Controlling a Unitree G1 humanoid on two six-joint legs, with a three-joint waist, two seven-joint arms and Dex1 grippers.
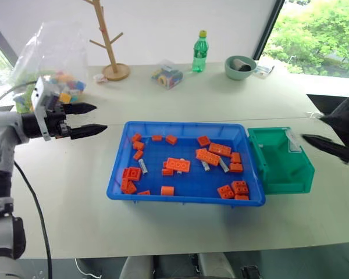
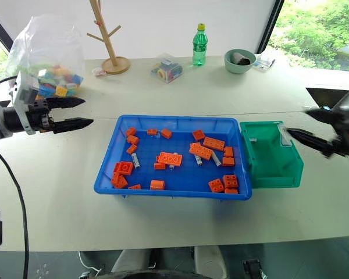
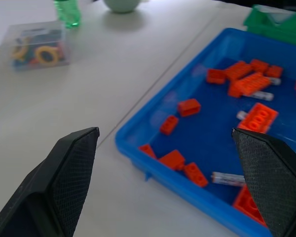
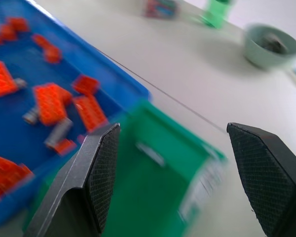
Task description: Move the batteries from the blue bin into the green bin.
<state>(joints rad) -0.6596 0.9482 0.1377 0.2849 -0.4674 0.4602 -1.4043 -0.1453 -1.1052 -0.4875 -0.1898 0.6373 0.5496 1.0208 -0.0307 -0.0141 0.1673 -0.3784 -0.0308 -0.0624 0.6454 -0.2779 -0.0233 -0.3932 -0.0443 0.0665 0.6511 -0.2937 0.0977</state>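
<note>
left gripper: fingers spread apart, nothing held, raised just off the blue bin's outer end | right gripper: fingers parted, empty, raised beside the green bin | batteries lying among orange bricks inside the blue bin, between both grippers | green bin set against the blue bin's end.

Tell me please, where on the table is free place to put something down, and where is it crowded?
Free: the bare table in front of the blue bin, and the wide strip between that bin and the green bottle. The green bin holds nothing. Crowded: the blue bin's floor, strewn with orange bricks and batteries.
</note>
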